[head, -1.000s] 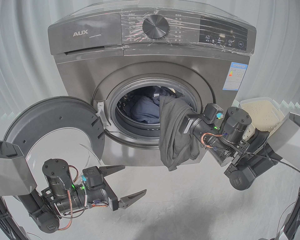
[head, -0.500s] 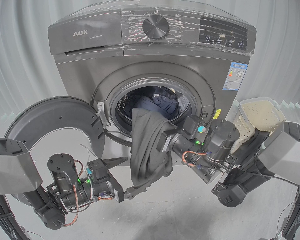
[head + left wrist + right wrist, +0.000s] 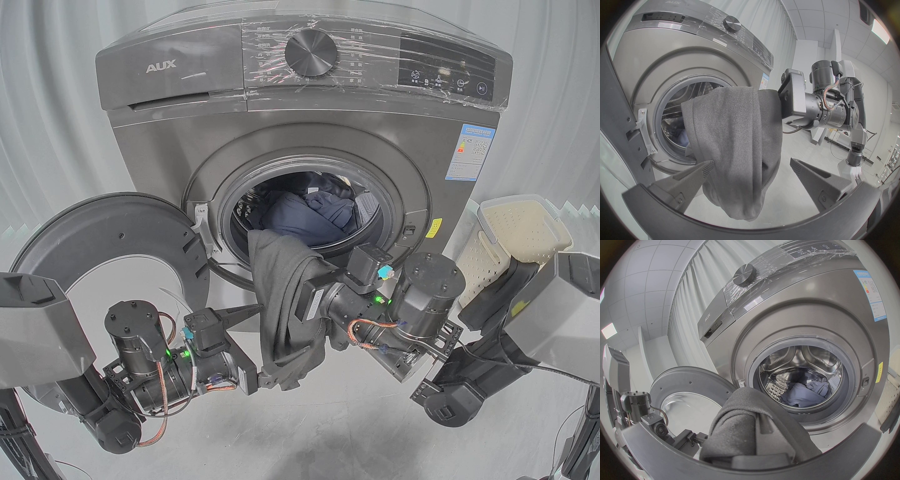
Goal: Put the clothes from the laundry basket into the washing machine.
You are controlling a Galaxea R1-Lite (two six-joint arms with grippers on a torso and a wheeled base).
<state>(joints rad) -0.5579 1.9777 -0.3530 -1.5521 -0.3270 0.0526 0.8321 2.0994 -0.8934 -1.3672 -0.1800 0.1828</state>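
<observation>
The right hand (image 3: 299, 299) is closed on a grey garment (image 3: 281, 294), which drapes over its fingers and hangs in a long fold at the centre of the head view, just below the lip of the washing machine (image 3: 187, 144). The cloth's top edge is clear of the rim of the round opening, and the rest hangs outside the drum.

The left hand (image 3: 265, 342), at lower left of the head view, is wide open, with a finger on either side of the garment's hanging lower part. The left wrist view makes the contact plain: one fingertip (image 3: 707, 165) touches the cloth's edge, and the other finger (image 3: 806, 175) stands apart from it with floor showing between.

The right wrist view looks deep into the drum, where blue clothes (image 3: 803, 394) lie at the bottom of the shiny metal tub, and the grey garment (image 3: 737, 424) is bunched over the hand in the foreground.

The head view takes in the open door (image 3: 106, 237) at left and a pale laundry basket (image 3: 525, 228) at right, beside the machine.
</observation>
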